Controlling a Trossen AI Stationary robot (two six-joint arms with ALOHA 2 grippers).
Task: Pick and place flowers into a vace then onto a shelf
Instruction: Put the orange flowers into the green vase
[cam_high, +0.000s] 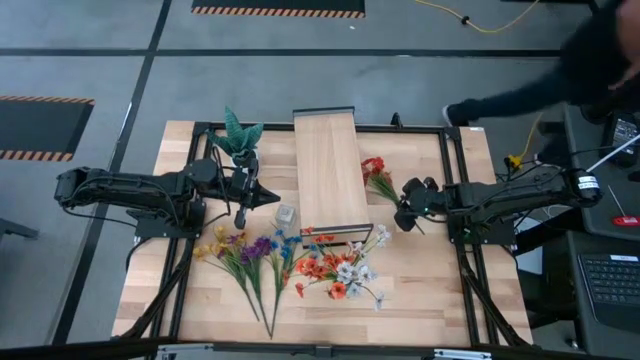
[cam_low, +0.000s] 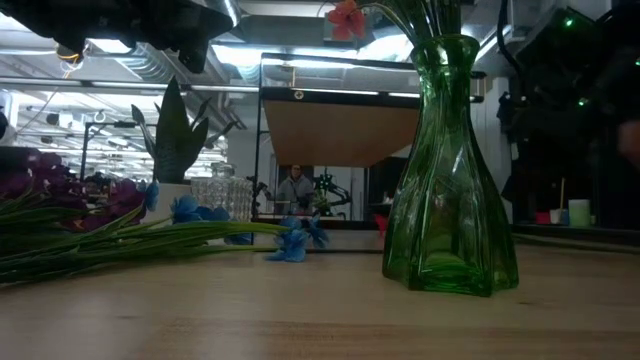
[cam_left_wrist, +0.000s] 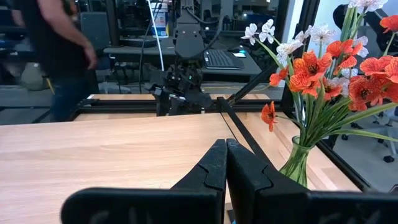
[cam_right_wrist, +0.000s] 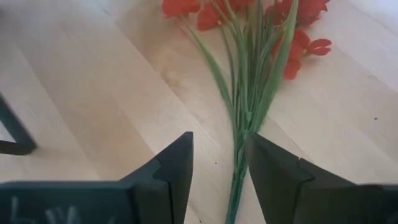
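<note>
A bunch of red-orange flowers (cam_high: 377, 176) lies flat on the table right of the shelf (cam_high: 330, 165). My right gripper (cam_right_wrist: 219, 163) is open, slanting down over the near end of its green stems (cam_right_wrist: 244, 106). A green glass vase (cam_low: 450, 170) stands near the table's front with red-orange and white flowers (cam_left_wrist: 323, 62) in it. Yellow, purple and blue flowers (cam_high: 250, 252) lie loose on the table at the front left. My left gripper (cam_left_wrist: 225, 168) is shut and level, left of the shelf, holding nothing. My right gripper's open fingers stand on either side of the lower end of the stems (cam_right_wrist: 238, 180), which lie flat on the table. The stems run close along the inner edge of one finger (cam_right_wrist: 267, 168); whether it touches them, I cannot tell.
A clear glass vase (cam_high: 287, 215) stands near the shelf's front left corner. A spiky green plant in a white pot (cam_high: 240, 135) stands at the far left. A dark frame (cam_high: 455, 180) borders the table. A person's leg shows beyond the far right corner.
</note>
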